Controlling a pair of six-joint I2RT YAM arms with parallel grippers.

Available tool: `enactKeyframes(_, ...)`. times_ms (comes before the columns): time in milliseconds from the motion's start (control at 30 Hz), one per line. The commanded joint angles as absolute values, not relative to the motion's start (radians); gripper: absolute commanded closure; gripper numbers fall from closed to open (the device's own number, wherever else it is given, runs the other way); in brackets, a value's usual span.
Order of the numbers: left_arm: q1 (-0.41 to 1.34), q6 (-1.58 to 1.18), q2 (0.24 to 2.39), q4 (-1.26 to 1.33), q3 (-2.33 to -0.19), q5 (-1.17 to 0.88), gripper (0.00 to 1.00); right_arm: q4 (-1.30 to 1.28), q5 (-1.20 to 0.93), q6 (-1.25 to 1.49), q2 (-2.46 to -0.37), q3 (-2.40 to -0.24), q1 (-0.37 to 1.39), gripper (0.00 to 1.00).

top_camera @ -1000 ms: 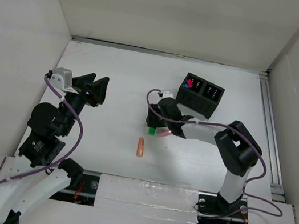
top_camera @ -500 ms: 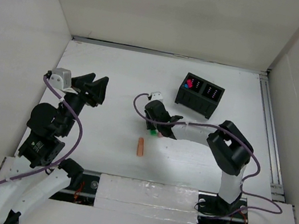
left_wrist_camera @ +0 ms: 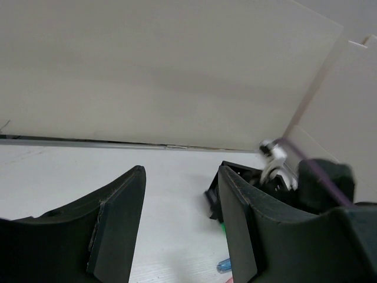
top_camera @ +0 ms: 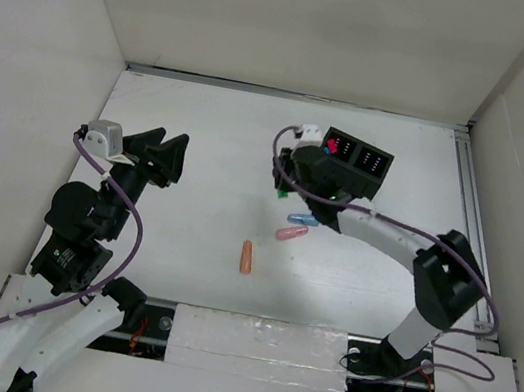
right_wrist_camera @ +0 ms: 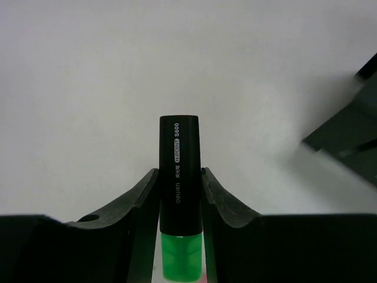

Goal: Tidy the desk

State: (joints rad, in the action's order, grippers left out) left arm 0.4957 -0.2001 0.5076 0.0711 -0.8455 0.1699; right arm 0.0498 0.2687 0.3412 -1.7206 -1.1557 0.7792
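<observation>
Left gripper (top_camera: 161, 153): jaws spread wide, nothing between them, above the desk (top_camera: 203, 125). The white desk spans under both grippers.

Orange marker (top_camera: 247, 256): flat on the desk, between the grippers, toward the arm bases.

Right gripper (top_camera: 288, 182): clamped on a green highlighter (right_wrist_camera: 179, 194), black cap outward. Pink marker (top_camera: 290, 233) and blue marker (top_camera: 305, 220) lie just base-side of it. Black organizer box (top_camera: 354, 162) sits just to its right.
</observation>
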Motion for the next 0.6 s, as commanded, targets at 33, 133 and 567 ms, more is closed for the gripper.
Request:
enactKeyframes(33, 0.497, -0.206, 0.503, 0.123, -0.847, 0.166, 0.52, 0.233, 0.275, 0.301, -1.595, -1.181, 0.655, 0.93)
enactKeyframes(133, 0.497, -0.204, 0.503, 0.124, -0.845, 0.167, 0.52, 0.281, 0.314, 0.281, -1.595, -1.198, 0.551, 0.95)
enactKeyframes(567, 0.497, -0.204, 0.503, 0.126, -0.845, 0.167, 0.52, 0.368, 0.403, 0.161, -1.749, -1.287, 0.405, 0.92)
